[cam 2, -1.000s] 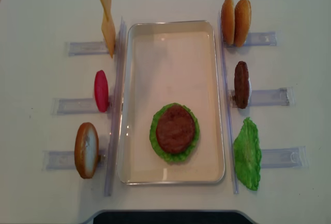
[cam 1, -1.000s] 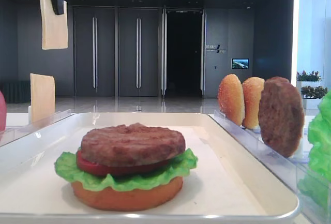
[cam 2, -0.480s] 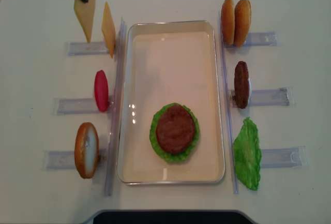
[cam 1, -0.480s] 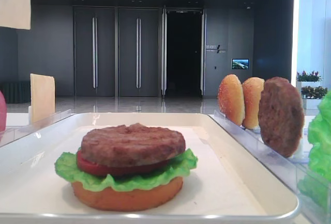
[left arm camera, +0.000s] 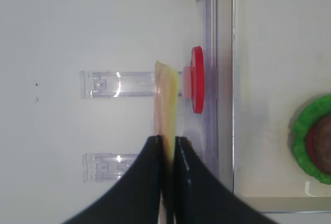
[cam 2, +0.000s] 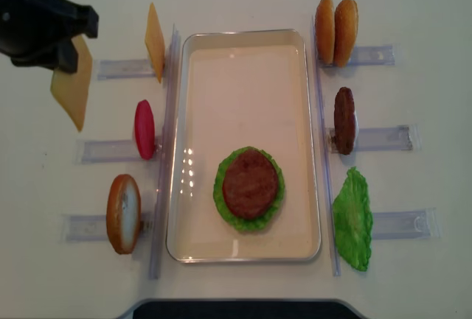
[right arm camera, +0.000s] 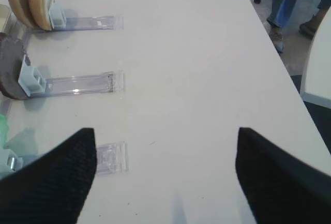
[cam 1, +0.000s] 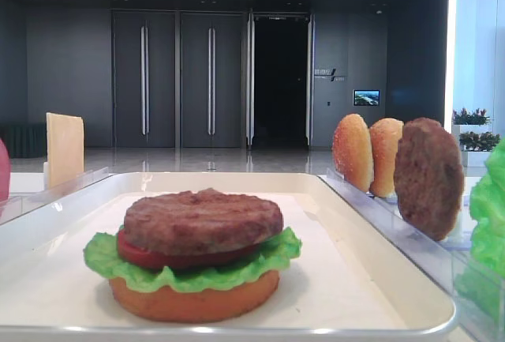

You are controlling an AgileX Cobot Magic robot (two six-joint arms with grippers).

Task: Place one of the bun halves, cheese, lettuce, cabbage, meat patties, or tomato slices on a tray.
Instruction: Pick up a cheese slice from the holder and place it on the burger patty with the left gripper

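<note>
Pale yellow cheese (cam 2: 71, 90) is hanging clamped in my left claw (left arm camera: 166, 144) above the tabletop (cam 2: 44, 157), not yet carried to the tray (cam 2: 243, 35) holding the half-built burger (cam 2: 249, 188).

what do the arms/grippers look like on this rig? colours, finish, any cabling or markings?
Left gripper: two glossy black jaws, smooth and tapering to narrow tips. From overhead its arm is a bulky matte black housing with rounded edges. Right gripper: two broad black jaws with a fine woven or knurled texture, wedge-shaped at the frame's lower corners. No cables, labels or markings visible in any view.
</note>
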